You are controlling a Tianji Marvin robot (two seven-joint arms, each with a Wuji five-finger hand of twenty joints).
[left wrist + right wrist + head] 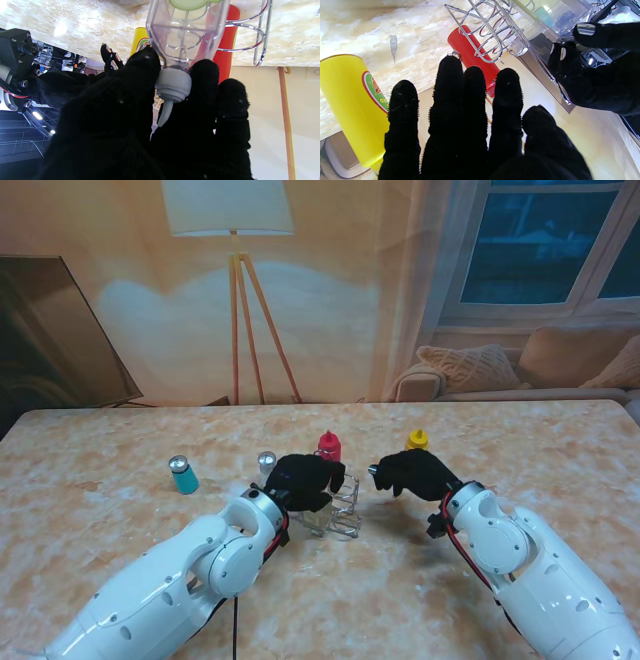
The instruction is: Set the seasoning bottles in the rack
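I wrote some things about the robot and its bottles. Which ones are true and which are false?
1. The left hand holds a clear bottle with a grey nozzle. True.
2. The right hand holds the yellow bottle. False: its fingers are spread and hold nothing; the bottle stands beside it.
3. The red bottle stands on the table beyond the wire rack. True.
4. The teal bottle is inside the rack. False: it stands on the table, off to the left.

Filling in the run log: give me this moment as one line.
left hand: shut on clear bottle, at wire rack | right hand: open, near yellow bottle | red bottle, teal bottle: outside the rack
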